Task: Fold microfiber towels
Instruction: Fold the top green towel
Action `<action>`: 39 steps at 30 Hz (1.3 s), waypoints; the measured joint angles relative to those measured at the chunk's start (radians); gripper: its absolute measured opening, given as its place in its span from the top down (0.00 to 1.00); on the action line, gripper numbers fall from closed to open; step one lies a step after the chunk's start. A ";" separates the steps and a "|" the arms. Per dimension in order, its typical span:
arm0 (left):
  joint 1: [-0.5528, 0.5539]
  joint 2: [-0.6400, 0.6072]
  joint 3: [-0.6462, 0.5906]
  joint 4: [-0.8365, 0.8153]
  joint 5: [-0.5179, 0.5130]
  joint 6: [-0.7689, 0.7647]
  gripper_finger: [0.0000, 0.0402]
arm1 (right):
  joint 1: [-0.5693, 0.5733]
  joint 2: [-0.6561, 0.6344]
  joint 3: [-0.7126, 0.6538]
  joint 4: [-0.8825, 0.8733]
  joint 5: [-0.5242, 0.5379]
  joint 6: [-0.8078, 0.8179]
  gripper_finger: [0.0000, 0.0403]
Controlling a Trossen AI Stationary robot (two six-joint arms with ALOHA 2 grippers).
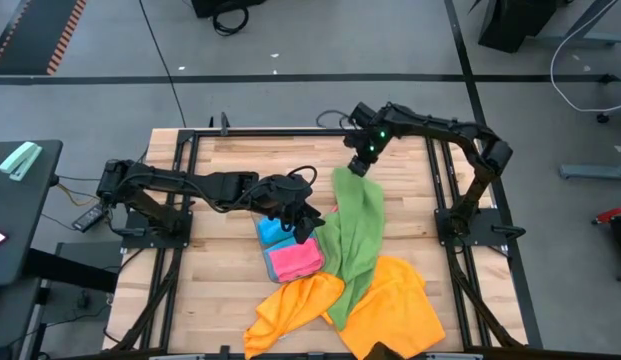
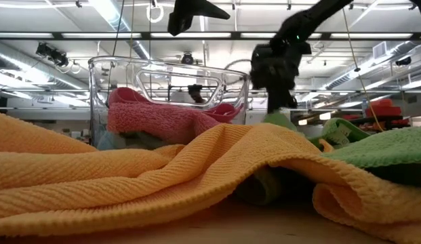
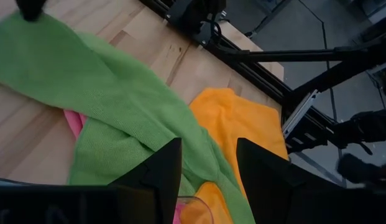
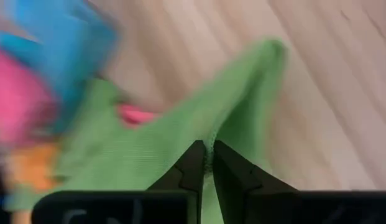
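Right now the right gripper (image 4: pixel 206 163) is pinching the far end of the green towel (image 1: pixel 356 232). Its two fingers (image 4: pixel 191 165) are pressing together on a thin fold of the cloth, close to the towel's edge. The towel is hanging down from that pinch and trailing away across the wooden table (image 1: pixel 230 165). It is bending and wrinkling, so it looks soft and light. It will probably flop and slide, not stay flat. A good place to hold it is a corner or an edge, because the middle would only bunch up.

Farther along from the right gripper, the green towel is lying beside the folded pink towel (image 1: pixel 294 259) and the blue towel (image 1: pixel 270 231). Those two are sitting together in a clear tray (image 2: pixel 95 95).

The left gripper (image 1: pixel 304 222) is hovering just beside that stack and holding nothing. Its fingers (image 3: pixel 161 171) are standing apart with a gap between them. The green towel is passing just beyond its tips.

Farthest from the right gripper, two orange towels (image 1: pixel 395 300) are lying loose and crumpled at the other end of the table. The green towel's tail is resting between them. They look just as soft and floppy, and they are not folded yet.
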 joint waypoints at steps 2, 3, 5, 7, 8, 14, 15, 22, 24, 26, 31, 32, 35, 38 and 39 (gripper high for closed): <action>0.000 0.000 0.000 0.000 0.001 0.001 0.60 | -0.008 -0.002 0.067 -0.042 -0.092 0.031 0.90; 0.000 0.000 0.000 0.000 0.007 0.009 0.60 | -0.008 -0.002 0.094 -0.043 -0.152 0.055 0.90; 0.000 0.000 0.000 0.000 0.024 0.033 0.60 | 0.000 -0.002 0.132 -0.030 -0.263 0.114 0.90; 0.000 0.000 0.000 0.000 0.034 0.047 0.60 | 0.025 -0.003 0.145 0.025 -0.320 0.168 0.90; 0.000 0.000 0.000 0.000 0.035 0.049 0.60 | 0.043 -0.003 0.143 0.060 -0.325 0.197 0.90; 0.000 0.000 0.000 0.000 0.036 0.049 0.60 | 0.158 -0.001 0.040 0.451 -0.270 0.372 0.90; 0.000 0.000 0.000 0.000 0.036 0.049 0.60 | 0.173 -0.001 0.019 0.518 -0.225 0.401 0.90; 0.000 0.000 0.000 0.001 0.035 0.050 0.60 | 0.187 0.006 -0.080 0.793 -0.070 0.512 0.90; 0.003 0.000 0.000 0.000 0.034 0.053 0.60 | 0.190 0.008 -0.089 0.782 -0.074 0.513 0.90; 0.006 0.000 0.000 -0.001 0.035 0.076 0.60 | 0.197 0.008 -0.090 0.785 -0.081 0.490 0.90; 0.021 -0.001 0.001 -0.035 0.034 0.116 0.60 | 0.198 0.001 -0.071 0.785 -0.152 0.482 0.90; 0.025 -0.001 0.001 -0.054 0.034 0.100 0.60 | 0.198 -0.004 -0.063 0.781 -0.163 0.481 0.90; 0.044 -0.001 0.001 -0.141 0.035 0.018 0.60 | 0.198 -0.016 -0.030 0.747 -0.173 0.474 0.90; 0.058 -0.001 0.001 -0.225 0.033 -0.039 0.60 | 0.198 -0.039 0.000 0.726 -0.176 0.475 0.90; 0.058 -0.001 0.001 -0.235 0.032 -0.041 0.60 | 0.198 -0.054 0.014 0.720 -0.175 0.472 0.90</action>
